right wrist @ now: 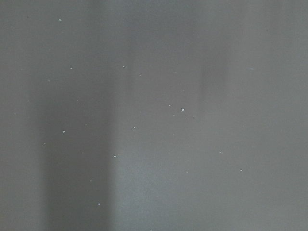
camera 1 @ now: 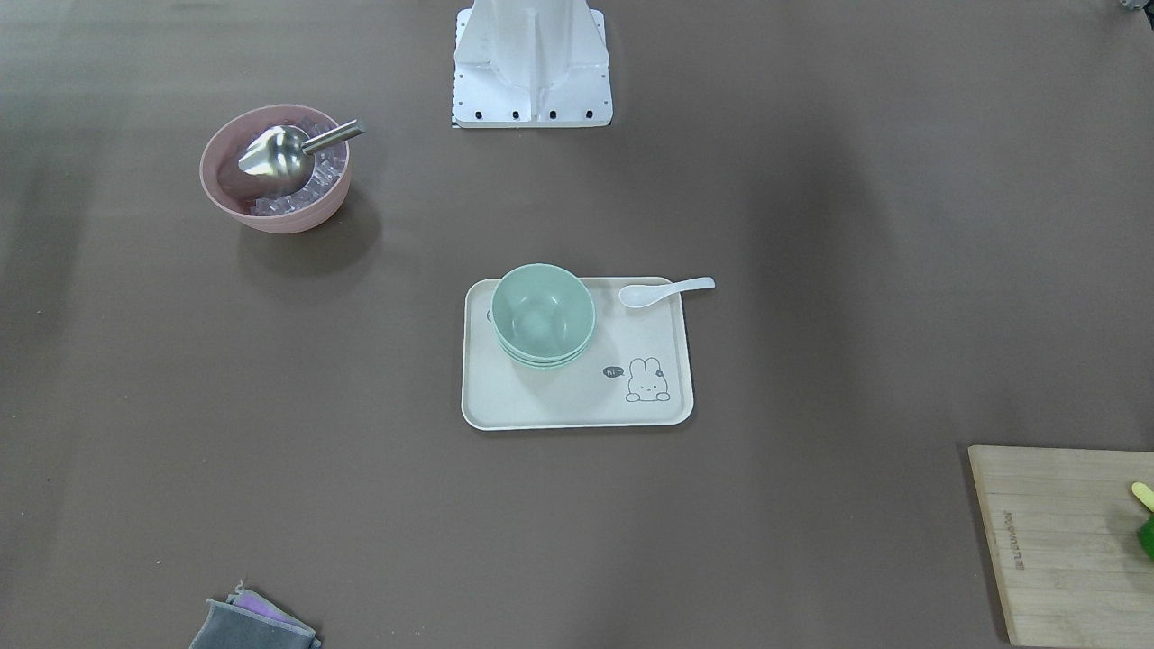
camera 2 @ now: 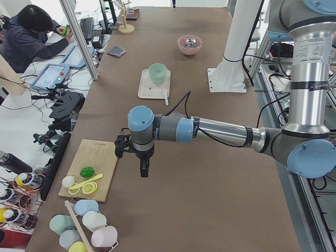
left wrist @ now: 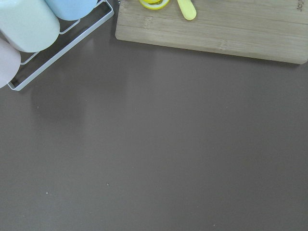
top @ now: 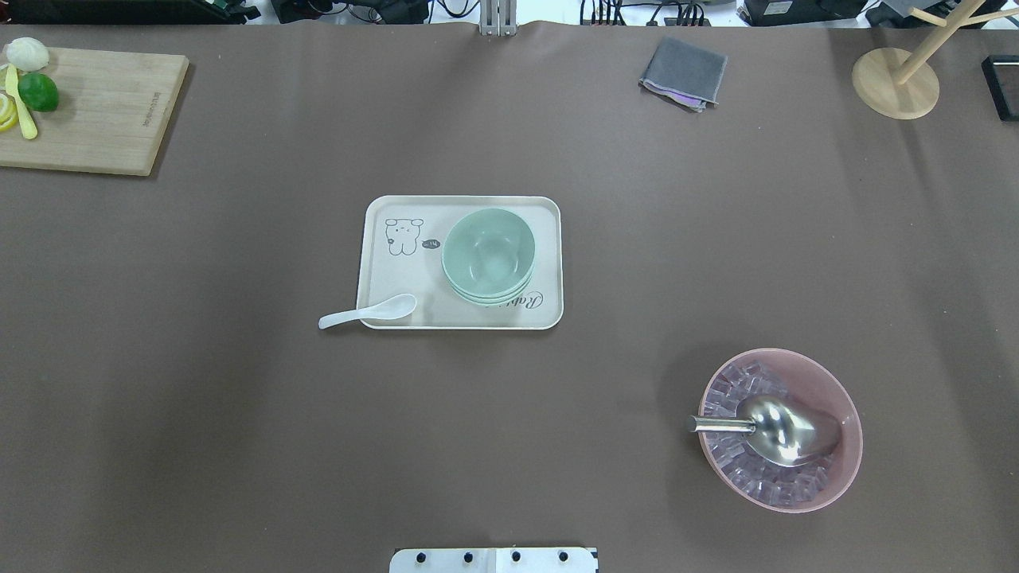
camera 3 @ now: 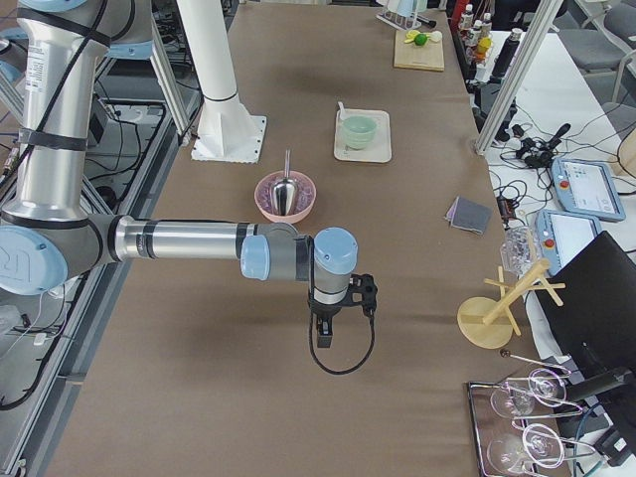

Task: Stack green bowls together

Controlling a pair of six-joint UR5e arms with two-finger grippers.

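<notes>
Looking done: green bowls [camera 1: 544, 315] sitting nested in one pile on tray [camera 1: 577, 410], mid table [camera 1: 811, 270]. Prob. three rims, hard to count. Nothing left to stack. Left gripper [camera 2: 144, 169] and right gripper [camera 3: 324, 334] hanging well apart from pile; can't tell if either is parted or closed.

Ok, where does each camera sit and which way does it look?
Front-facing: across the table, looking down at the green bowls; robot's base at top.
Overhead: behind the robot, looking forward; base edge only.
Exterior left: table's end, left arm near.
Exterior right: opposite end, right arm near.
Left wrist: down at table, cutting board; no jaws.
Right wrist: table surface only.
Shared: all fixed views show the bowls.
</notes>
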